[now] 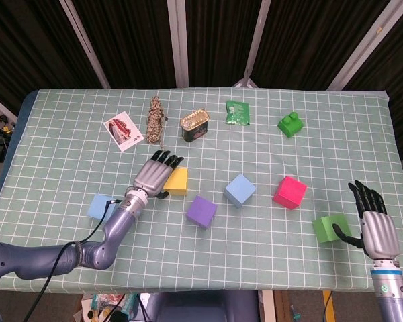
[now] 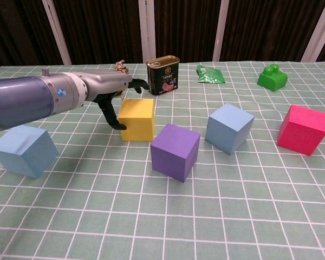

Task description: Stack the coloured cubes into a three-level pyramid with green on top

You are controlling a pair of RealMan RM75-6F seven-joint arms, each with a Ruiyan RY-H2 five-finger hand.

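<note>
Left hand (image 1: 156, 176) opening beside yellow cube (image 1: 176, 181), fingers up behind it, thumb against its left face in chest view. Yellow cube resting on the checked cloth (image 1: 74, 141), just up-left of purple cube (image 1: 201, 211). Right hand (image 1: 375, 225) at the near right edge, released, fingers spread and pointing up, thumb just beside green cube (image 1: 330, 228); contact not clear. Not seen in chest view.

Blue cube (image 1: 240, 190) right of purple cube, near it but apart. Pink cube (image 1: 290, 192) further right, between blue cube and green cube. Second blue cube (image 1: 102, 206) left of the left forearm, apart from the rest. No cubes stacked; all sitting singly on the cloth.

Along the far side: card (image 1: 123, 130), rope bundle (image 1: 154, 120), tin (image 1: 195, 126) standing behind yellow cube, green packet (image 1: 238, 113), green toy block (image 1: 291, 124).
</note>
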